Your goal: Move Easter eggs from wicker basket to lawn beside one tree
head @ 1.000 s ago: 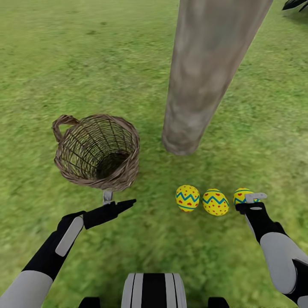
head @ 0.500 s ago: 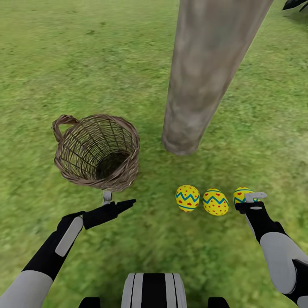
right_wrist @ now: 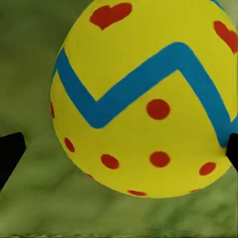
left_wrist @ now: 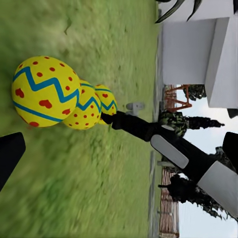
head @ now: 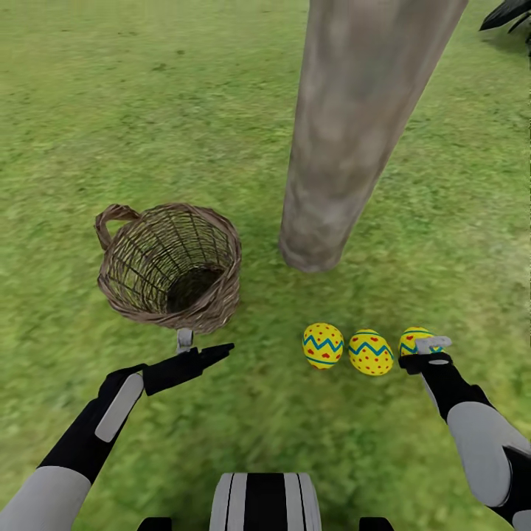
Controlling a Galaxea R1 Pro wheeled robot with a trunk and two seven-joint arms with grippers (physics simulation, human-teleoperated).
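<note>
Eggs (head: 370, 352) lie in a row on the lawn (head: 110, 110) near the tree (head: 346, 147); the wicker basket (head: 171, 265) beside it looks empty. Right hand (head: 425, 352) brackets the outermost egg, fingers spread; left hand (head: 193, 352) hangs open, empty. Next: withdraw.

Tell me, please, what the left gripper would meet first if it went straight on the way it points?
Most likely the nearest yellow egg with blue zigzag bands: the left gripper points along the green grass lawn at the row of eggs. Depth is uncertain.
</note>
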